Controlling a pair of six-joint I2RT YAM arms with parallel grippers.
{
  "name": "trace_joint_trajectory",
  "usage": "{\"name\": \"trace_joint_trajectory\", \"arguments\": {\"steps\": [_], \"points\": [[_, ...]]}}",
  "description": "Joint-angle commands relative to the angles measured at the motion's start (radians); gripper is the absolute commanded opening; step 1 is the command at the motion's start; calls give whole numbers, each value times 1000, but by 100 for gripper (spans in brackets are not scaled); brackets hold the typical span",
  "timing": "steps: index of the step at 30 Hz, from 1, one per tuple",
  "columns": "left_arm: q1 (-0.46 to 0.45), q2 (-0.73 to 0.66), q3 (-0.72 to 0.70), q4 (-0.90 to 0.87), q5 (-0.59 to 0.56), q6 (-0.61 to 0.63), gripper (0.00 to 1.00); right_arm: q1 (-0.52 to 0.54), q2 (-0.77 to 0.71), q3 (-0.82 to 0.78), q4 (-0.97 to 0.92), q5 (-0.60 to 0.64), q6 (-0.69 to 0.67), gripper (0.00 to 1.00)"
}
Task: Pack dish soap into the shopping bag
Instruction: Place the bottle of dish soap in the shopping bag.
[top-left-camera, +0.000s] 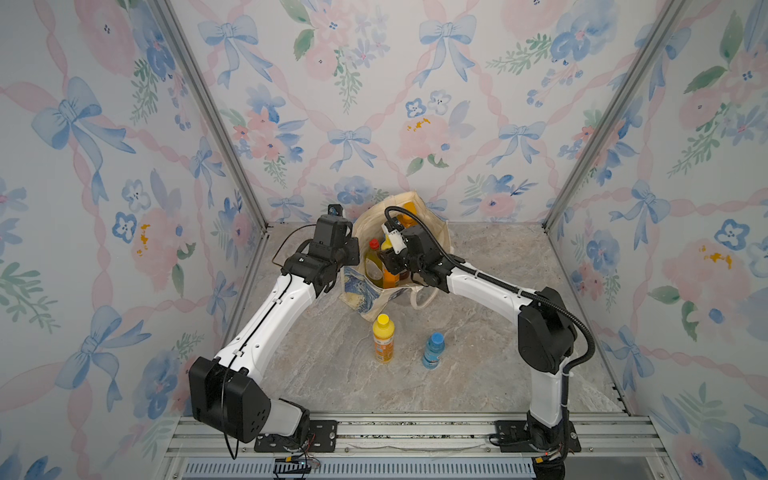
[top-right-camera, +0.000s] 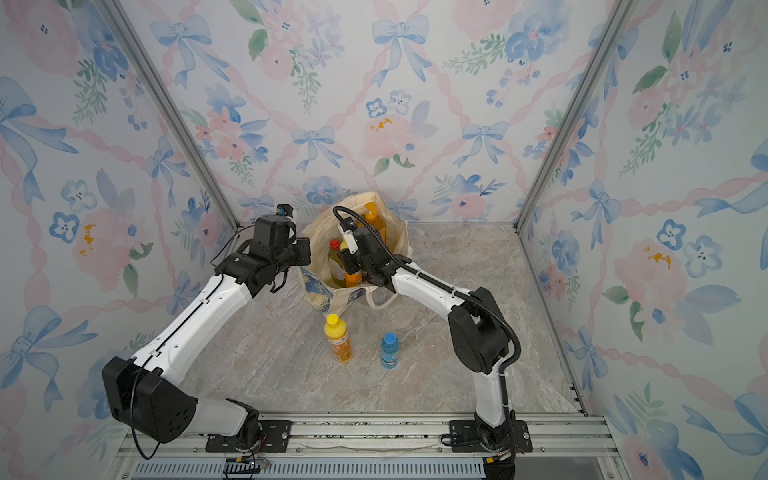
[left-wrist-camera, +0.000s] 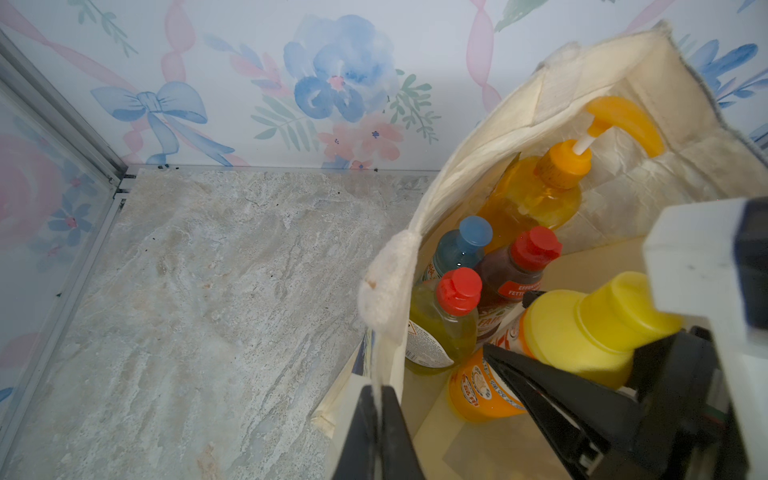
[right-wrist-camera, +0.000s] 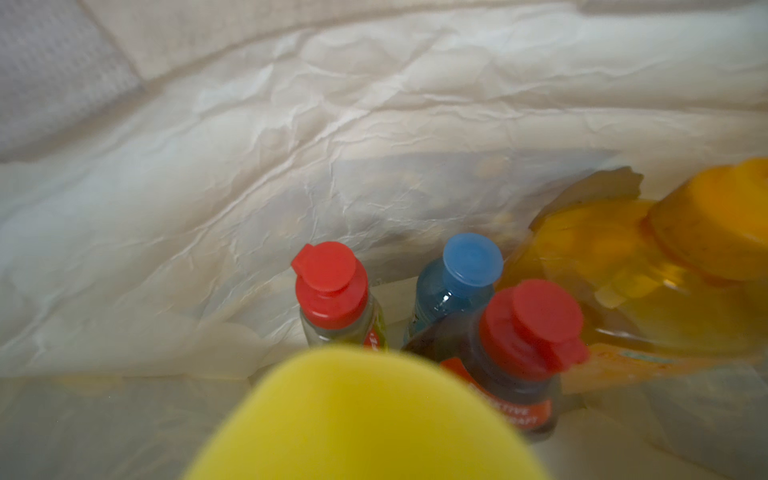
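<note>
Right gripper (left-wrist-camera: 507, 320) clamps the seemingly stiff, slick orange bottle (left-wrist-camera: 561, 345) under its cap; left gripper (left-wrist-camera: 378, 399) pinches the limp shopping bag (left-wrist-camera: 449, 195) rim.

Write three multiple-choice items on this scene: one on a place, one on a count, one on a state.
1. Where is the orange pump bottle? A) inside the shopping bag B) lying outside the bag C) on the front rail
2. How many bottles stand on the table outside the bag? A) one B) two C) four
3. The left gripper is: A) open and empty B) shut on the bag's rim C) shut on a red cap

Key: 1 A, its pump head shows between the bag's walls; 2 B, a yellow-capped bottle and a blue bottle stand there; 3 B, cream fabric is pinched between its fingers.
</note>
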Motion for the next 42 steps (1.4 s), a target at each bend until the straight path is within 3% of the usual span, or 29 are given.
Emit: {"name": "trace_joint_trajectory", "arguments": {"steps": [1,12,22,28,31,40,42], "points": [[11,2,34,0,3,11,0,-16,2,0,181,-8,7,0],[12,-3,27,1,-3,9,0,-20,30,0,98,-13,-1,0],[11,-31,17,2,-26,7,0,5,103,199,-185,83,-98,0],[11,-31,15,1,-26,0,0,15,129,197,-177,69,-90,0],[11,-30,19,1,-27,2,0,18,130,196,-190,76,-87,8],[10,-30,9,2,-25,0,0,18,54,156,-141,66,-88,51],[11,-32,5,1,-26,-3,0,18,41,151,-130,65,-89,55]]}}
